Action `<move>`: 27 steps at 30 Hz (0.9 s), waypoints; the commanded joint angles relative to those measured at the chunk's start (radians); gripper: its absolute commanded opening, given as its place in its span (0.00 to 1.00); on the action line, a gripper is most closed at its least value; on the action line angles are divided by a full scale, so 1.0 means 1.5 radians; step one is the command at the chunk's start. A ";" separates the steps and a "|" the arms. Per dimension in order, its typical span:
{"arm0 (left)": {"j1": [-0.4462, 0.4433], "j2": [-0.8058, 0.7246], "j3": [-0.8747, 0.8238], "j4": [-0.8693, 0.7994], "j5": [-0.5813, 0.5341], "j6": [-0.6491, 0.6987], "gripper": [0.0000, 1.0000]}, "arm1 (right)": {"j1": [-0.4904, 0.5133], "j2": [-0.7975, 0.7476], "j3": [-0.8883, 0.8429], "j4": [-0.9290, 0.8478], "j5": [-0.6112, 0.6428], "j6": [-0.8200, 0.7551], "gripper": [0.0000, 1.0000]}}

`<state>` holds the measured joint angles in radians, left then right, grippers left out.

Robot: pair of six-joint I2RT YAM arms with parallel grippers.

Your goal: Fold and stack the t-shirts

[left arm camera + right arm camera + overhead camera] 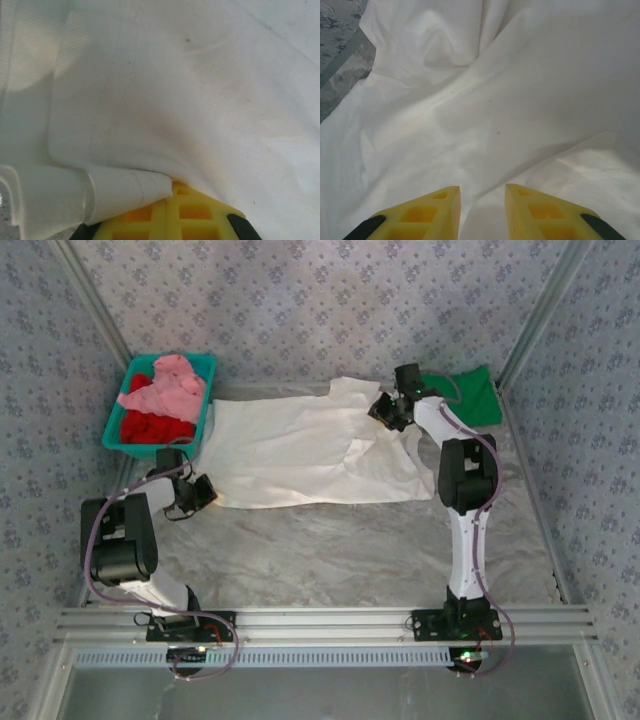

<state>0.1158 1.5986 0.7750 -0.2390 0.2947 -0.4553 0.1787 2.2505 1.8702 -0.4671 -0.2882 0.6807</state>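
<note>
Your cream-white t-shirt (290, 450) lies spread, rumpled at frame right. Right gripper (482, 192) is slightly parted over it. Your left gripper (198, 492) is shut at the cloth's edge.

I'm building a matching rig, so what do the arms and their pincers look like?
The left arm and right arm have white links and black joint blocks, on black bases with small lights. A thin purple cable loops along each. The left pincer and right pincer have yellow wedge-shaped fingers with square lattice cut-outs and black outer patches.
</note>
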 commanded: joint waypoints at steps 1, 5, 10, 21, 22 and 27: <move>0.000 -0.012 -0.016 -0.048 -0.030 -0.006 0.02 | 0.005 -0.075 -0.072 0.023 -0.012 -0.028 0.28; 0.003 -0.017 -0.020 -0.045 -0.032 -0.009 0.02 | 0.014 -0.130 -0.193 0.072 -0.014 -0.029 0.06; 0.004 -0.013 -0.015 -0.046 -0.029 -0.005 0.01 | 0.024 -0.134 -0.255 0.095 -0.009 -0.053 0.00; 0.004 -0.010 -0.020 -0.039 -0.018 -0.005 0.00 | 0.043 -0.032 -0.184 0.113 0.006 -0.050 0.00; 0.004 -0.010 -0.020 -0.039 -0.019 -0.004 0.00 | 0.046 -0.022 -0.172 0.114 0.009 -0.049 0.00; 0.005 -0.014 -0.015 -0.045 -0.017 -0.003 0.00 | 0.057 0.035 -0.099 0.102 -0.004 -0.040 0.00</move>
<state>0.1177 1.5856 0.7692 -0.2573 0.2810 -0.4614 0.2501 2.2570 1.6608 -0.3050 -0.2928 0.6273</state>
